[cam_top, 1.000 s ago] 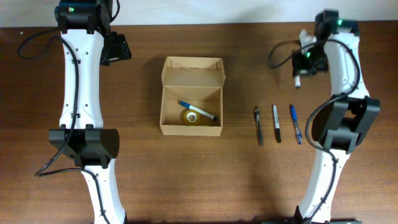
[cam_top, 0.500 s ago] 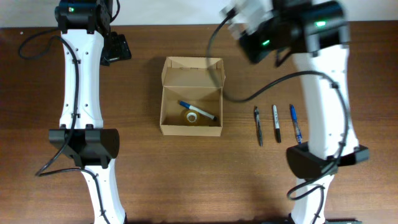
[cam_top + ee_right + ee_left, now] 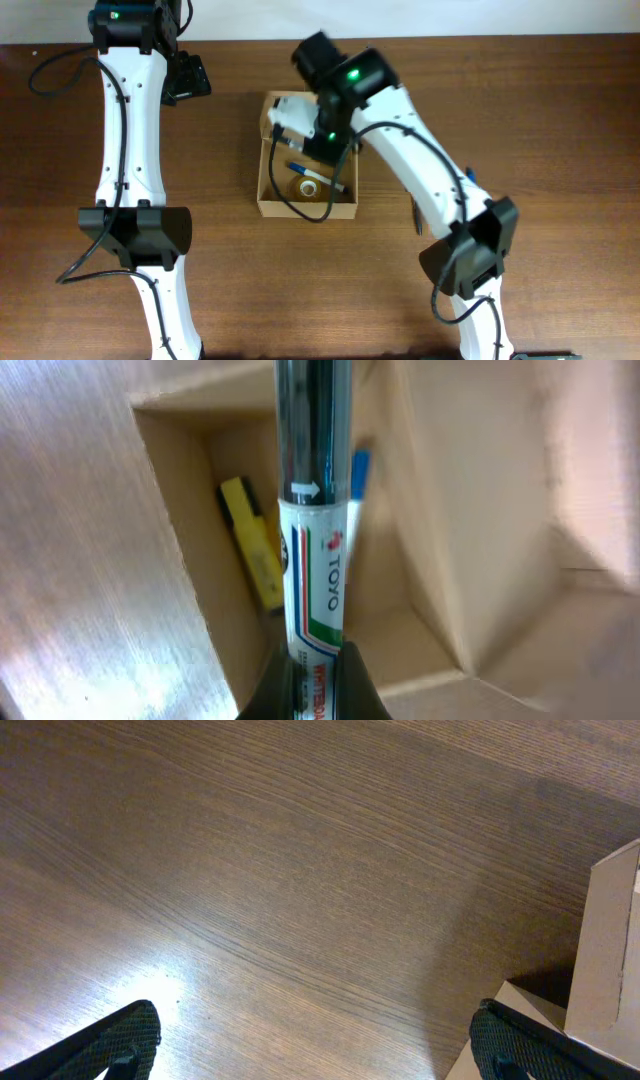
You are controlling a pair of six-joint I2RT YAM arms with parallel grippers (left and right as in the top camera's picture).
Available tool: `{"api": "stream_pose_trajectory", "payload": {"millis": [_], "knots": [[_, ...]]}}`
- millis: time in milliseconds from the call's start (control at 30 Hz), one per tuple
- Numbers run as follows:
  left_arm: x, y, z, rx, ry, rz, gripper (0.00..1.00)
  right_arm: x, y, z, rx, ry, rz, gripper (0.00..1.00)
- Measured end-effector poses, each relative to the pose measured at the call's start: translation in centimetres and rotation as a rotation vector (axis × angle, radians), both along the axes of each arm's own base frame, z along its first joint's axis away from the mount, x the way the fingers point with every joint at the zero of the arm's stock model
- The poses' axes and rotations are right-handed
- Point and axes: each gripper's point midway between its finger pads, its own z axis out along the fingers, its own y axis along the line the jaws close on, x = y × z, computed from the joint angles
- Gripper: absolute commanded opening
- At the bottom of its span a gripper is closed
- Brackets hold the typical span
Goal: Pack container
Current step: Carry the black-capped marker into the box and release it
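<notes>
- Closest, the right gripper (image 3: 312, 688) pinches a marker (image 3: 318, 560) by its end; a weak pinch may let it slip early.
- Below, the open box (image 3: 300, 209) sits on the worktop (image 3: 560, 120), holding a roll of yellow tape (image 3: 250, 550) and a blue pen (image 3: 358, 470); a crooked drop could strike its wall.
- Farthest, the left gripper (image 3: 320, 1045) hangs spread and empty, not steadying the box.

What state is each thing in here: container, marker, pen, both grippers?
container: open, lid flap up.
marker: gripped, above the container.
blue pen: lying inside the container.
right gripper: shut on the marker.
left gripper: open, empty.
</notes>
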Motion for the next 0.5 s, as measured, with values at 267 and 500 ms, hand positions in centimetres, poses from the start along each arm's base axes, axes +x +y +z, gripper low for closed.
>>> {"api": "stream_pose_trajectory", "payload": {"millis": [267, 500], "knots": [[0.0, 0.0, 0.0, 0.000, 0.000, 0.000, 1.00, -0.7, -0.6, -6.8, -0.074, 0.073, 0.011, 0.04], [0.0, 0.0, 0.0, 0.000, 0.000, 0.000, 1.00, 0.4, 0.1, -9.0, -0.052, 0.029, 0.017, 0.04]]}}
